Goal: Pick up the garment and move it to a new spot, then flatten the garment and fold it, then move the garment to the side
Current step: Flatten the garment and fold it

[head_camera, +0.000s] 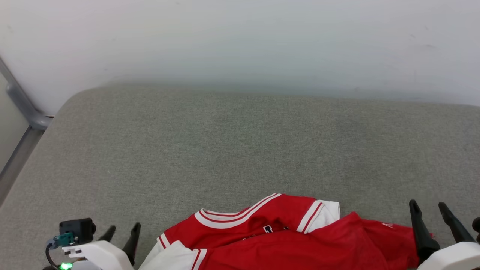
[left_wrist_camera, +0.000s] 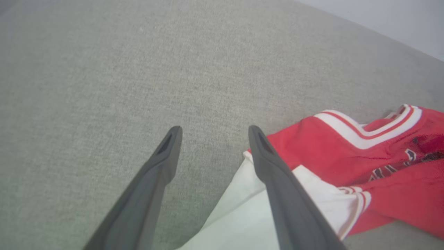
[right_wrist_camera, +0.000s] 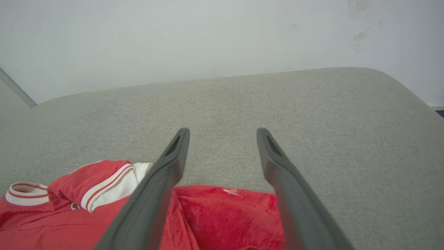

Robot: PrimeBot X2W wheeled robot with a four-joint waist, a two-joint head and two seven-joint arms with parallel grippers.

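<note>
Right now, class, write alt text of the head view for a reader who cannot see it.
A crumpled red jersey with white sleeves lies at the near edge of a grey cushion, before a white wall. The left gripper and right gripper stand open on either side.

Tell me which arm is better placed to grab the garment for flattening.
Right, probably: the right tool, open, hangs over the garment; the left tool, also open, points mostly at bare cushion by its edge.

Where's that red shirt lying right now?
In the head view the garment lies crumpled at the bottom middle, on the grey fabric surface, between the open left gripper and the open right gripper.
</note>
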